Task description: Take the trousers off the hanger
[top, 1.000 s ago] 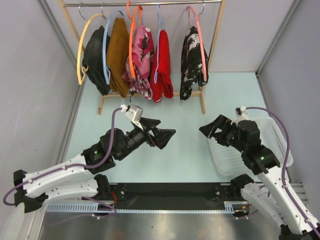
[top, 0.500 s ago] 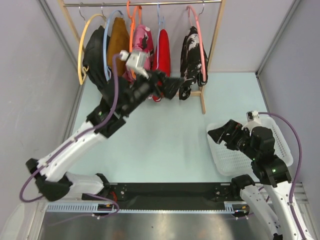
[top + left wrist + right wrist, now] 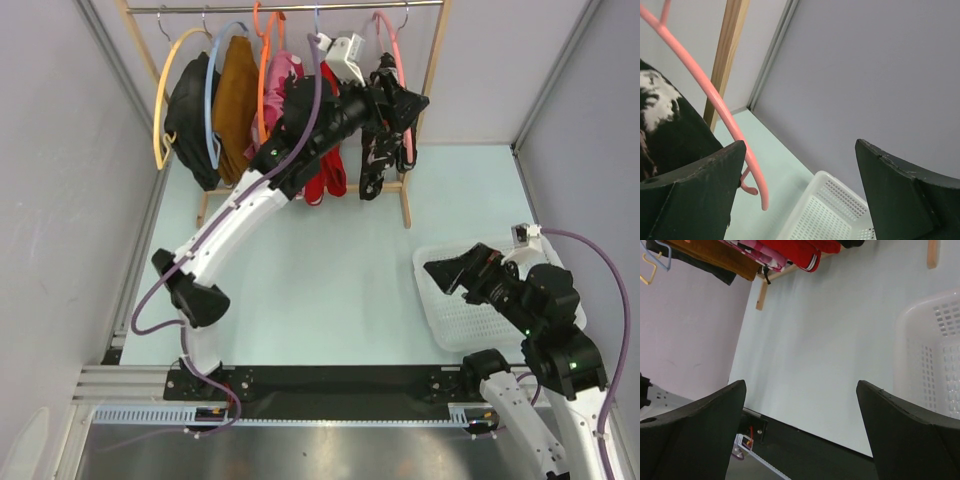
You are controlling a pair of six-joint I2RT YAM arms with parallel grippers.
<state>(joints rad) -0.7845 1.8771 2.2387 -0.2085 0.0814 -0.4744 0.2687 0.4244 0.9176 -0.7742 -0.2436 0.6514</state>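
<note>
CHANGE: left arm is swinging from near-centre up to the far rail | LEFT: left gripper (image 3: 398, 103) is hanging wide open, empty, beside the pink hanger (image 3: 720, 107) | TROUSERS: black splotched trousers (image 3: 375, 150) are hanging there, far right; red trousers (image 3: 325, 160) just left | RIGHT: right gripper (image 3: 450, 272) is idling wide open, empty | MEANING: grasp is likely coming; nothing removed yet.

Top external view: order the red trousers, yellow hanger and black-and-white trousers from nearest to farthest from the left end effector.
1. Black-and-white trousers, rightmost, beside the left end effector.
2. Red trousers, middle.
3. Yellow hanger, far left.
</note>
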